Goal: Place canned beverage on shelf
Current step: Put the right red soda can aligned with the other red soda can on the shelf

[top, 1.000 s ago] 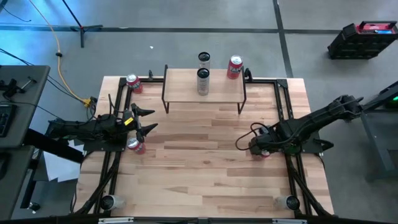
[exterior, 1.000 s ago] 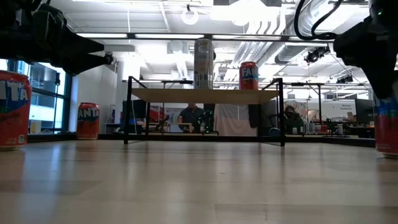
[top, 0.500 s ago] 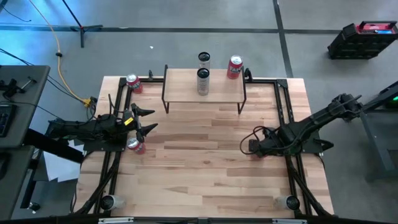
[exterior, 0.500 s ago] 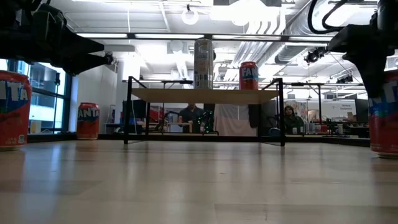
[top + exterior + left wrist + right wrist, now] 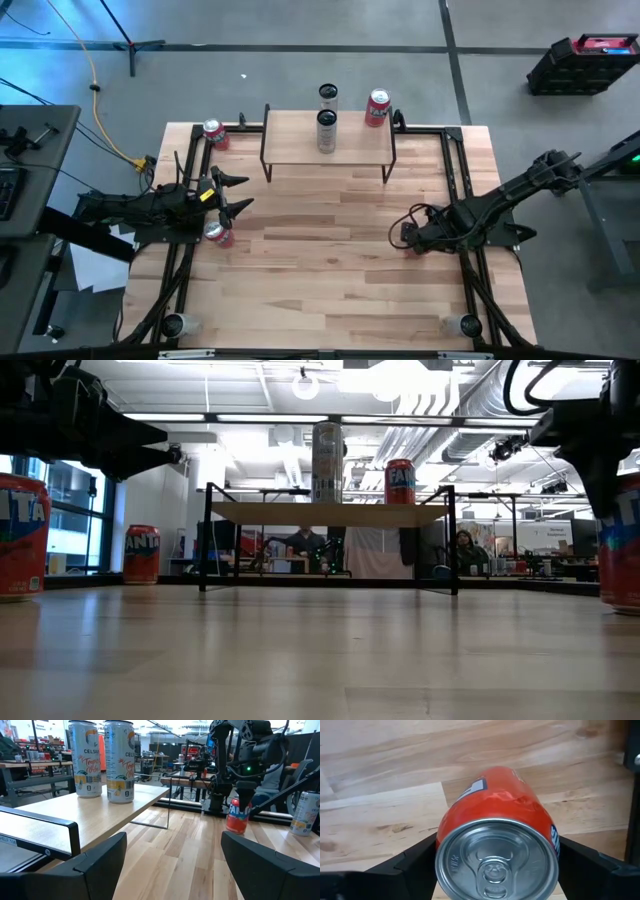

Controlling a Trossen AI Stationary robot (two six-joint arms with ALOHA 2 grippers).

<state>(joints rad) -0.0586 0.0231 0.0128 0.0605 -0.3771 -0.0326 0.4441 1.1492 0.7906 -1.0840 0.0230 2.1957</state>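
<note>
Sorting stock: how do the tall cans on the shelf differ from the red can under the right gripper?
The tall cans are slim, pale and stand on the shelf; the red can is shorter, orange-red and stands on the tabletop between the right gripper fingers. All stand upright.

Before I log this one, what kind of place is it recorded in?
Likely an open lab or workshop: exposed ceiling ducts and strip lighting overhead, workbenches with equipment behind the table, and seated people at desks beyond the shelf.

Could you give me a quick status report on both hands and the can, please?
Right hand open around an upright red can, not lifted. Left hand open, empty, waiting at table's left. Shelf holds three cans; path looks clear.
</note>
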